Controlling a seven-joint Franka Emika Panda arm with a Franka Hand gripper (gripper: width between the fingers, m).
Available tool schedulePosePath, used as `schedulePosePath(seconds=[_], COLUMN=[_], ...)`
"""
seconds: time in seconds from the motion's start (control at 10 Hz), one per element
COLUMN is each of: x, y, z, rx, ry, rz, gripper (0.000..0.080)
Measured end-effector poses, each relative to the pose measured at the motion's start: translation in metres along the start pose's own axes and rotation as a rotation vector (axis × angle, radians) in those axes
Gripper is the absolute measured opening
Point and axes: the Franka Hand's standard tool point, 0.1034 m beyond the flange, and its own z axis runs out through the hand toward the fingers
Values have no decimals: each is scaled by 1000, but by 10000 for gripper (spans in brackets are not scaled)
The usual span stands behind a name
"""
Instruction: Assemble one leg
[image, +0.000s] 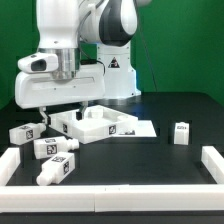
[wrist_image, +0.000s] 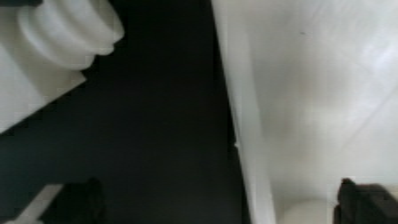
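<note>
- Your gripper (image: 60, 104) hangs low at the end of the square panel (image: 100, 122) on the exterior view's left; fingers (wrist_image: 71, 205) spread wide, nothing held
- In the wrist view the panel's edge (wrist_image: 240, 120) runs between the two fingertips; so the hand straddles the rim; I judge it is lined up on the panel, probably to seat or steady it, not on a leg
- Leg A (image: 22, 132), leg B (image: 47, 147) and leg C (image: 57, 168) lie loose on the table, near the hand, on its exterior-view-left side and toward the camera; none touches the fingers
- Leg D (image: 181, 133) stands upright well apart from the hand, past the panel on the exterior view's right
- No leg sits on the panel that I can see; assembly not yet begun, by my reading
- Rounded white part (wrist_image: 63, 35) shows beyond the fingertips; cannot tell whether it is a leg or panel detail
- Risk: closing here pinches the rim, not a leg
</note>
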Motion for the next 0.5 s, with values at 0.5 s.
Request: schedulePosePath(seconds=[0.5], x=[-9], y=[-9], z=[17], rx=[7], ry=[-30], rz=[19], gripper=[649])
